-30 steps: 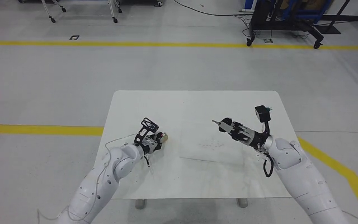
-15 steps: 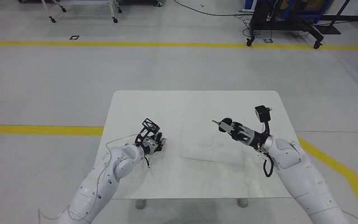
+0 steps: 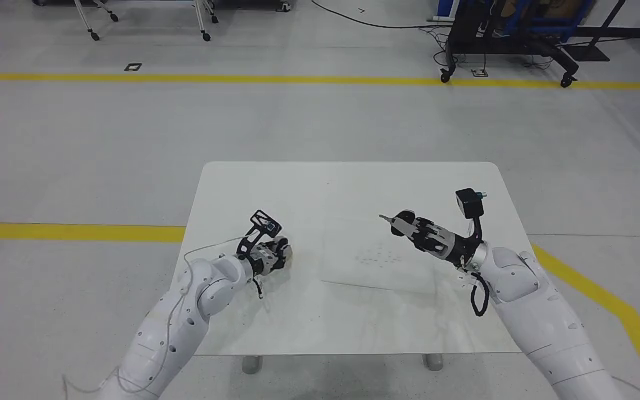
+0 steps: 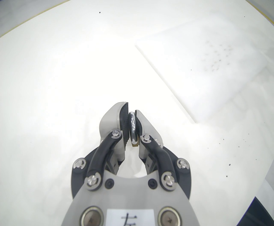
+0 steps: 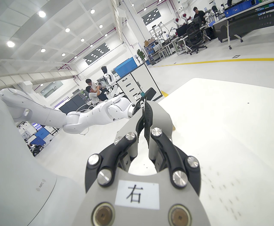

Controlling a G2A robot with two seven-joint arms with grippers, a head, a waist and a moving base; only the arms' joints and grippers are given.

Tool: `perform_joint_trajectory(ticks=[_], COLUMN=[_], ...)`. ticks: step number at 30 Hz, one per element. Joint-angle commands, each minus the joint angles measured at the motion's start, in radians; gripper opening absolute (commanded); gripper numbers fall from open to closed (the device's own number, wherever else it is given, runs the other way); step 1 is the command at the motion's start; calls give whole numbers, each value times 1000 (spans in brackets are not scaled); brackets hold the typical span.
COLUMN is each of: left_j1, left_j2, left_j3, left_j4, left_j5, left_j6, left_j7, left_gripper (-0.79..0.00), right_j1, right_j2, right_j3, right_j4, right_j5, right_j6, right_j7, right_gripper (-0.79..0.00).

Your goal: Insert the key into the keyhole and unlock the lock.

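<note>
White rectangular table (image 3: 350,190), matt and bare-looking, standing on a pale grey workshop floor (image 3: 300,120). Yellow floor lines (image 3: 300,78) run beyond the table and past both of its sides. A thin white sheet with faint dark specks (image 3: 380,265) lies flat at mid-table; its edge shows as a low step in the left wrist view (image 4: 203,70).

Left gripper (image 3: 272,250) (image 4: 130,111) sits low over the table's left part, just off the sheet's edge. Its jaws pinch the silver shackle of a small brass-bodied padlock (image 4: 133,128), the brass body tucked between the fingers. Cannot tell whether the padlock touches the table.

Right gripper (image 3: 392,222) (image 5: 146,107) is over the sheet's far side, well apart from the left one, jaws pressed together on a slim grey metal key (image 3: 383,217) that juts from the tips.

Room: black wheeled cart (image 3: 510,40) at the far right, white drawer cabinet (image 5: 137,83), round ceiling lights (image 5: 42,14).
</note>
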Motion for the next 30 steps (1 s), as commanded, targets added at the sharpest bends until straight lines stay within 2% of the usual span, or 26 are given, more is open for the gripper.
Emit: perform_joint_trajectory(ticks=[1, 2, 6, 10, 13, 18, 20, 23, 25, 30], left_j1=[2, 2, 2, 7, 13, 25, 27, 27, 27, 22], left_j2=[0, 0, -1, 1, 5, 13, 14, 13, 12, 7], left_j3=[5, 7, 4, -5, -14, -37, -42, -38, -29, -16], left_j4=[-3, -3, -3, -8, -17, -31, -33, -32, -31, -24], left_j5=[9, 12, 11, 3, -1, -6, 3, 13, 23, 48], left_j6=[-7, -10, -12, -31, -53, -82, -75, -60, -54, -19], left_j7=[-7, -8, -10, -12, -21, -43, -49, -49, -49, -28], left_gripper=[-637, -576, -489, -437, -434, -554, -631, -690, -773, -785], right_j1=[0, 0, 0, 0, 0, 0, 0, 0, 0, 0], right_j2=[0, 0, 0, 0, 0, 0, 0, 0, 0, 0], right_j3=[0, 0, 0, 0, 0, 0, 0, 0, 0, 0], right_j4=[0, 0, 0, 0, 0, 0, 0, 0, 0, 0], right_j5=[0, 0, 0, 0, 0, 0, 0, 0, 0, 0], right_j6=[0, 0, 0, 0, 0, 0, 0, 0, 0, 0], right_j7=[0, 0, 0, 0, 0, 0, 0, 0, 0, 0], right_gripper=[-785, -785, -785, -785, -785, -785, -785, -785, -785, -785])
